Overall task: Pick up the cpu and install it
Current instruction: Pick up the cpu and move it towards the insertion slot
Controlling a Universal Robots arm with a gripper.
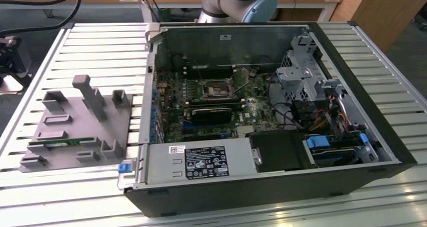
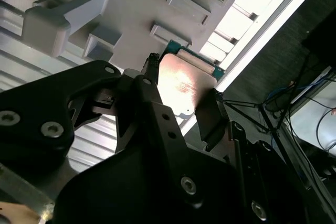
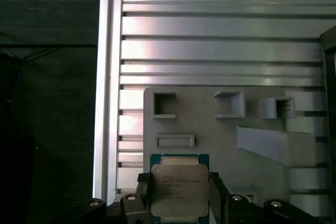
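The gripper (image 3: 180, 195) has its fingers (image 3: 143, 187) closed part-way on the cpu (image 3: 179, 187), one black finger pressed to each of two opposite edges; the chip's silvery metal top faces the first wrist view, with a green rim showing round it.

In the second wrist view the gripper (image 2: 181, 97) shows the same hold; the cpu (image 2: 184, 82) sits flat between the fingers (image 2: 210, 116), its top catching the light.

The cpu is held in the air over the grey tray (image 3: 210, 124), near one edge of it and clear of its raised blocks and pockets; the tray lies on the slatted metal table (image 3: 210, 24).

In the exterior view the tray (image 1: 73, 122) lies on the table (image 1: 387, 52) at the exterior view's left, just beside the open case (image 1: 267, 192); a green memory stick (image 1: 63, 142) lies in one of its slots.

Inside the case lies the board (image 1: 177, 107), and the socket (image 1: 218, 90) sits near its middle, a metal frame round a dark square; the arm (image 1: 240, 2) stands behind the case.
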